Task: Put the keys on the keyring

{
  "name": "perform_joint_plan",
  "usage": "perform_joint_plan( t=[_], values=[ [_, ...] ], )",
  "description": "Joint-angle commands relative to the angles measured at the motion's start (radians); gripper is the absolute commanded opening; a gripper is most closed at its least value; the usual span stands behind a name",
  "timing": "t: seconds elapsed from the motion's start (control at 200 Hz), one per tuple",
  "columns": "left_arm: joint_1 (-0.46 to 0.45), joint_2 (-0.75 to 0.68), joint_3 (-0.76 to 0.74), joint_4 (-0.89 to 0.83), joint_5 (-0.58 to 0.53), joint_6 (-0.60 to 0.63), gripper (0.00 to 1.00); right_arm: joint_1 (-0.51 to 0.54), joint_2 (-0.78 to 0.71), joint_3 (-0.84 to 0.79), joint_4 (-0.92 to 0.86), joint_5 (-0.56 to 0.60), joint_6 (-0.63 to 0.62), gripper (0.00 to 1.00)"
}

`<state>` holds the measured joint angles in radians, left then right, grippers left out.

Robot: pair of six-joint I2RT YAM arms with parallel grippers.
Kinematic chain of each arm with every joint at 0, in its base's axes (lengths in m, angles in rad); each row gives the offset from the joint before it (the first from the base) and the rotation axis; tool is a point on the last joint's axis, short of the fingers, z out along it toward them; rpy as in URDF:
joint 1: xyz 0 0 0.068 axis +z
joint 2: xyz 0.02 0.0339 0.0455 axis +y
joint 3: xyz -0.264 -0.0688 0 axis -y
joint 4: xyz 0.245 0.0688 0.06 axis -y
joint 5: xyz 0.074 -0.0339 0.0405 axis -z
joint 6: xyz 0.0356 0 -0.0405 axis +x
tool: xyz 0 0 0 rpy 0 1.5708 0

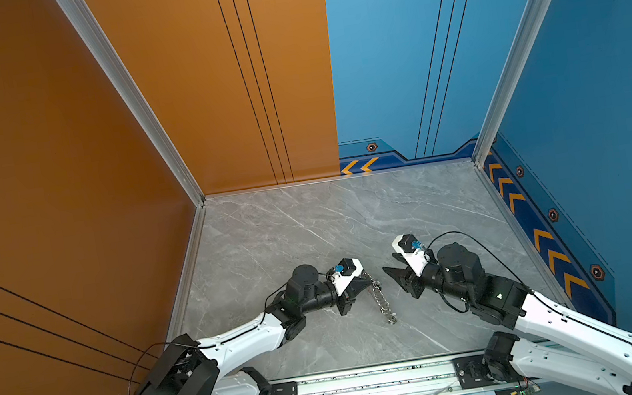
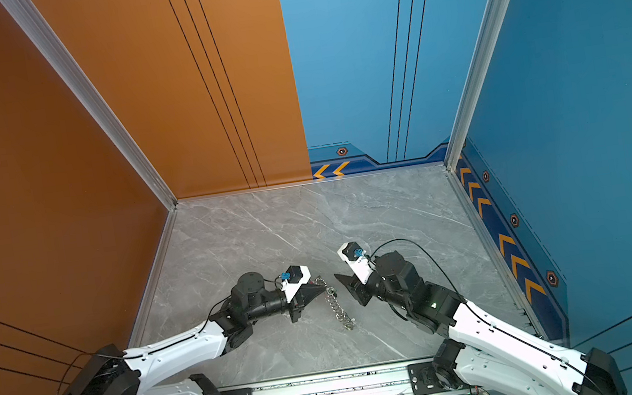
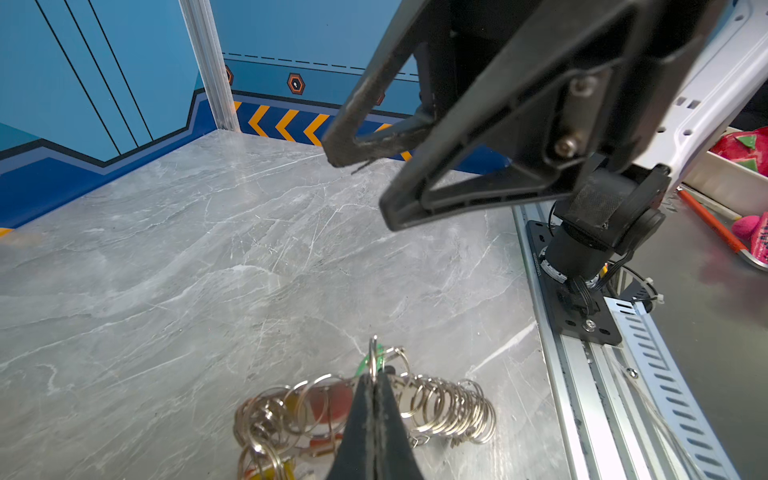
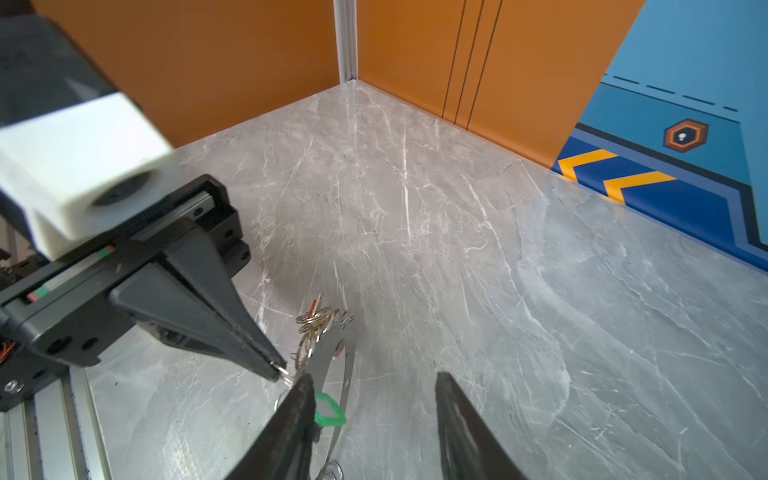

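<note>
The keyring (image 1: 381, 300) shows in both top views as a silver chain of wire rings (image 2: 336, 307) hanging above mid-table. My left gripper (image 1: 370, 280) is shut on one ring at its far end. In the left wrist view the closed left gripper (image 3: 374, 372) pinches that ring, with the ring row (image 3: 449, 407) behind. Keys hang among the rings: a green tag (image 3: 365, 361), a red tag (image 3: 328, 403), a yellow tag (image 3: 270, 471). My right gripper (image 4: 374, 377) is open, holding nothing. The green tag (image 4: 330, 411) lies just inside one of its fingers (image 4: 305, 390).
Grey marble tabletop (image 1: 310, 228) walled by orange panels on the left and blue panels on the right. A metal rail (image 1: 374, 383) with both arm bases runs along the front edge. Outside the cell stands a tray (image 3: 723, 183) with red and pink objects.
</note>
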<state>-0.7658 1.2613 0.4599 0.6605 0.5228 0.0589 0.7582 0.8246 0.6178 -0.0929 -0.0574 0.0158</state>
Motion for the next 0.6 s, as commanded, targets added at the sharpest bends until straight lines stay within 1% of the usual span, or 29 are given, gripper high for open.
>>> perform_joint_plan(
  t=[0.0, 0.165, 0.43, 0.596],
  values=[
    [0.002, -0.025, -0.015, 0.108, -0.008, -0.037, 0.00, -0.025, 0.017, -0.009, 0.018, -0.048, 0.068, 0.48],
    [0.000, -0.013, -0.023, 0.173, -0.009, -0.070, 0.00, -0.020, 0.051, -0.029, 0.056, -0.079, 0.089, 0.48],
    [0.000, 0.015, -0.052, 0.333, -0.062, -0.150, 0.00, 0.022, 0.093, -0.048, 0.066, -0.056, 0.087, 0.46],
    [-0.008, 0.036, -0.038, 0.349, -0.066, -0.166, 0.00, 0.057, 0.114, -0.049, 0.100, -0.058, 0.088, 0.46]
  ],
)
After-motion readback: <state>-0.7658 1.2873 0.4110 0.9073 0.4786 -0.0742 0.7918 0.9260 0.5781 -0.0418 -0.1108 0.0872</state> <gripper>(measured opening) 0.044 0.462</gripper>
